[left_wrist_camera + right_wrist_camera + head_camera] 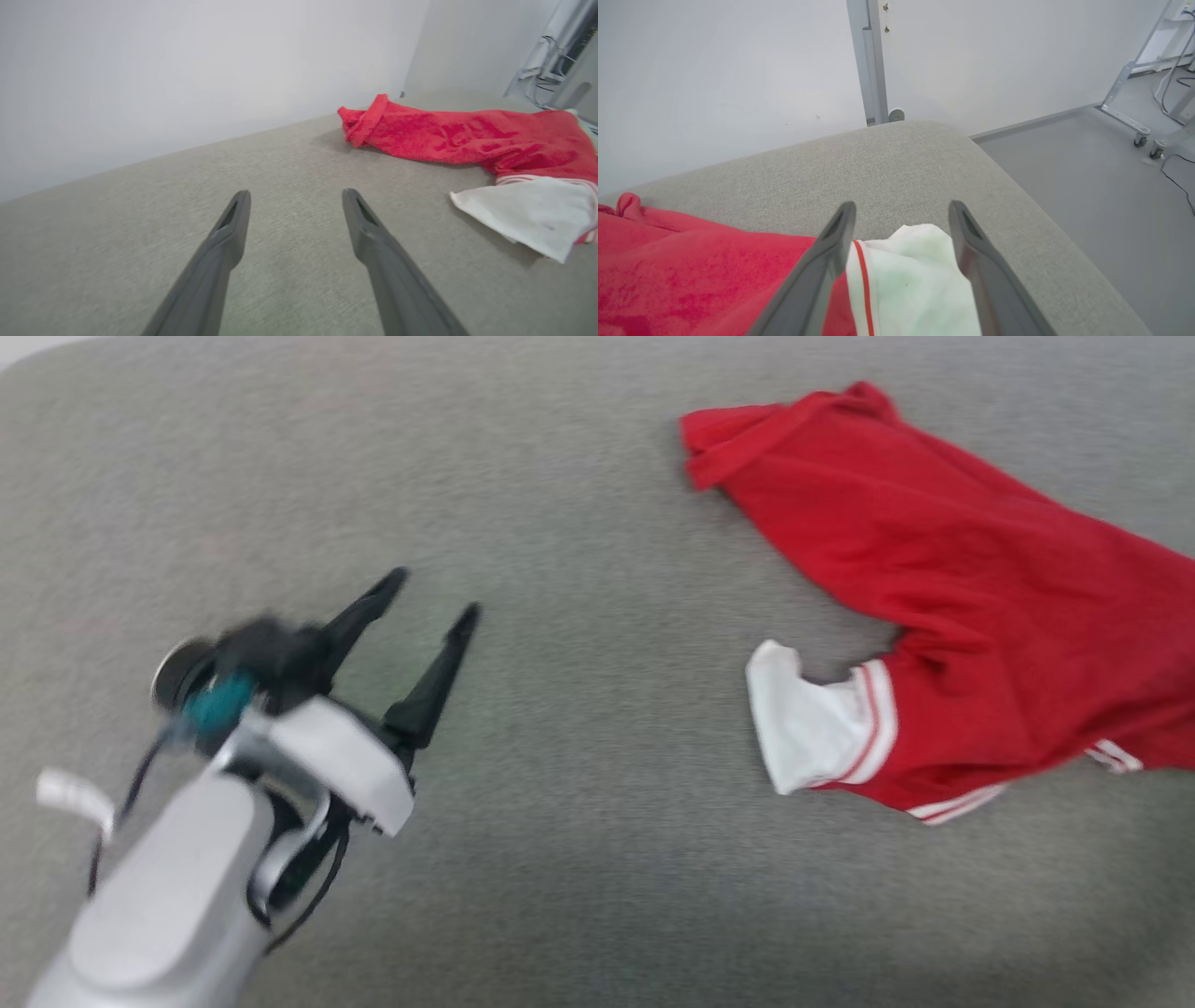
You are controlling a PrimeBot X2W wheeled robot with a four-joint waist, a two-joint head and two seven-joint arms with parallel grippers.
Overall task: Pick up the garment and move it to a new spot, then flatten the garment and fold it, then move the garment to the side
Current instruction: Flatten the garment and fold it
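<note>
The garment (980, 588) lies spread and rumpled on a grey fabric surface (597, 859), bright red, with a white sleeve end (808, 723) and red-and-white stripe trim. My left gripper (436, 593) hovers open well to the garment's left, nothing between its fingers. In the left wrist view, the left gripper (295, 192) points at bare fabric and the garment (448, 135) lies ahead to the right. In the right wrist view my right gripper (902, 204) stands open over the garment (691, 270), its other white sleeve end (915, 275) lying loose between the spread fingers.
A pale wall (187, 70) runs behind the surface. In the right wrist view the cushion's rounded edge (1031, 210) drops to a grey floor (1087, 177), where a metal frame on casters (1129, 121) stands. A grey post (871, 60) rises against the wall.
</note>
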